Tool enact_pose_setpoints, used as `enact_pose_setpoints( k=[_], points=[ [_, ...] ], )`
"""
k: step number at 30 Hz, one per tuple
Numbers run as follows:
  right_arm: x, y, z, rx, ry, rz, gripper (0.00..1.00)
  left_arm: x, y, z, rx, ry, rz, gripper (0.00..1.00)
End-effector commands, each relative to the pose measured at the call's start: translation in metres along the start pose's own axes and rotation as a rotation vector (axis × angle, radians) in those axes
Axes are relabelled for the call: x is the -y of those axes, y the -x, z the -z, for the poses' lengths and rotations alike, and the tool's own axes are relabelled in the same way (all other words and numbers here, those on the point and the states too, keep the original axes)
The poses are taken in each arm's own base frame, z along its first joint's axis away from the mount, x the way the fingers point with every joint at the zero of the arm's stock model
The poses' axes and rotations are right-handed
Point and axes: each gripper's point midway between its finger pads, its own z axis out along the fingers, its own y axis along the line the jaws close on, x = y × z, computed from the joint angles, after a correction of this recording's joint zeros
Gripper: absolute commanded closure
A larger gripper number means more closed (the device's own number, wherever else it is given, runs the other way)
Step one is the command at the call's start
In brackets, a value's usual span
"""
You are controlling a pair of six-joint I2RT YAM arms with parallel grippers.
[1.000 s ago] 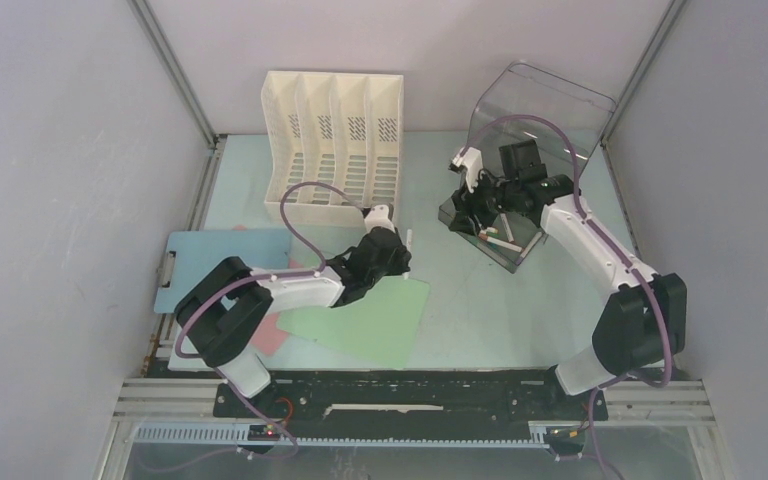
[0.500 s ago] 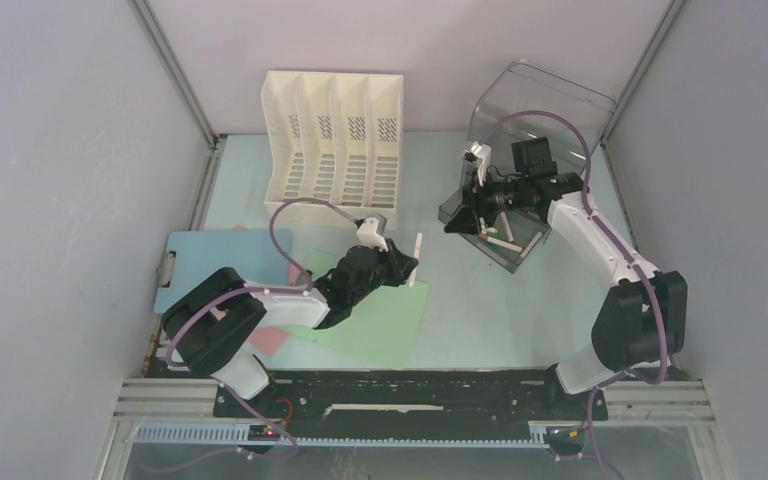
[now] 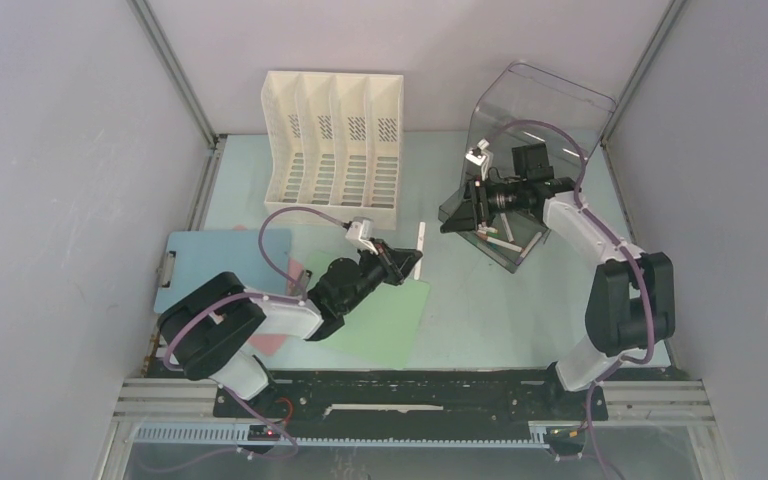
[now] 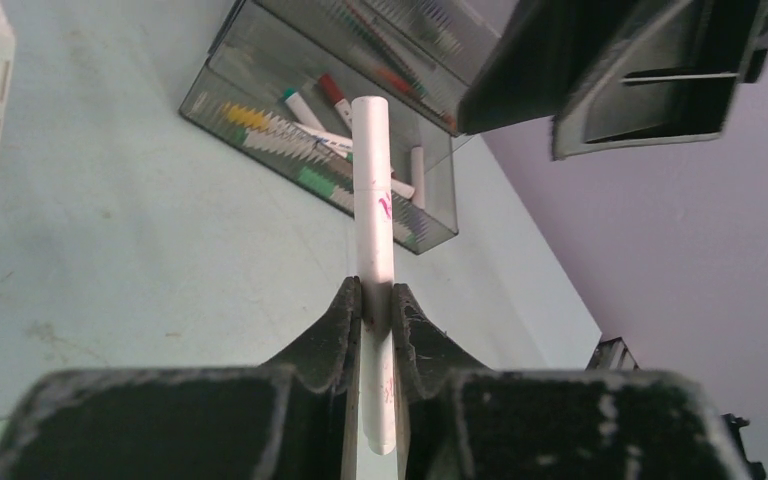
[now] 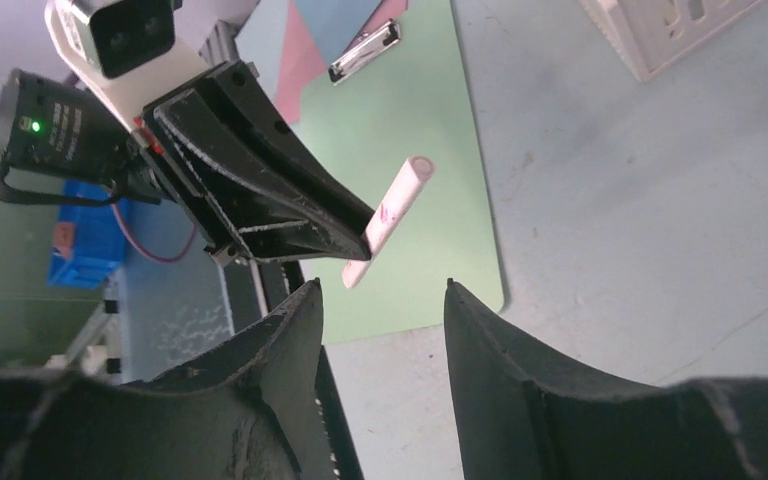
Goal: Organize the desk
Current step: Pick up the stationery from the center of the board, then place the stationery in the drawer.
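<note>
The left claw [image 4: 375,305] is clamped on a white marker [image 4: 372,190], held well above the worktop [image 3: 520,310] just left of the clear pen box [image 3: 508,252]. The marker's long axis runs crosswise to the jaws, most of its length free. The right claw [image 5: 380,295], jaws apart and empty, hangs at the box's left corner facing the marker, near but not touching. The left arm stretches across the green sheet [image 3: 380,320]; the right forearm doubles back leftward across the box
</note>
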Motion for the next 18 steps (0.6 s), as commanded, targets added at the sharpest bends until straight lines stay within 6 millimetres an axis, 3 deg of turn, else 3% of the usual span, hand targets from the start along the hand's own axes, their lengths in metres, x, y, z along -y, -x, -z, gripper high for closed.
enact_pose_setpoints(
  k=[1,18],
  points=[
    [-0.005,0.004,-0.006,0.013,0.067,-0.081,0.44,0.033,0.025,0.003,0.085,-0.107,0.018,1.0],
    [-0.023,-0.007,-0.03,-0.046,0.145,-0.103,0.44,0.055,0.028,0.004,0.09,-0.162,0.025,1.0]
  ],
)
